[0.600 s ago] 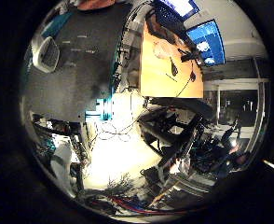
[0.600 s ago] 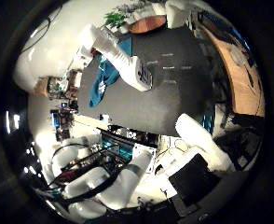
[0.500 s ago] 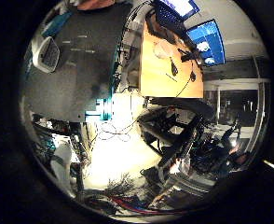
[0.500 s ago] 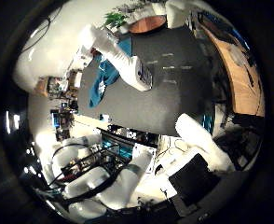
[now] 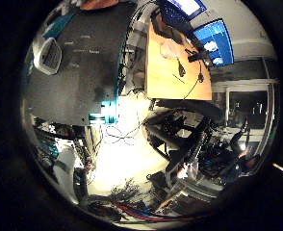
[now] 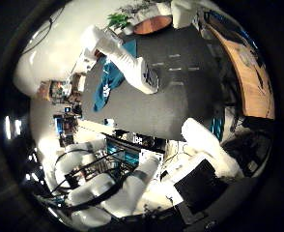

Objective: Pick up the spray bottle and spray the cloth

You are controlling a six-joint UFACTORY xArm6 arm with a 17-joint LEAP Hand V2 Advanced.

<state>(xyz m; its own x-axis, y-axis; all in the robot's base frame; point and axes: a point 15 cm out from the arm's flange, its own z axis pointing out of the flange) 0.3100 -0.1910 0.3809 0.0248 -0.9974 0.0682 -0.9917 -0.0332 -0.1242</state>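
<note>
The hand (image 6: pixel 132 188) hangs well off the dark table (image 6: pixel 180 104), fingers spread loose, holding nothing. The teal cloth (image 6: pixel 108 82) lies near the table's edge, partly hidden behind one white finger (image 6: pixel 127 65). Most of the tabletop is bare. The spray bottle cannot be made out. A wooden desk (image 5: pixel 173 72) stands beside the table.

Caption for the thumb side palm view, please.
Open right hand high above the dark table, where a teal cloth lies near the far edge; no spray bottle visible.
</note>
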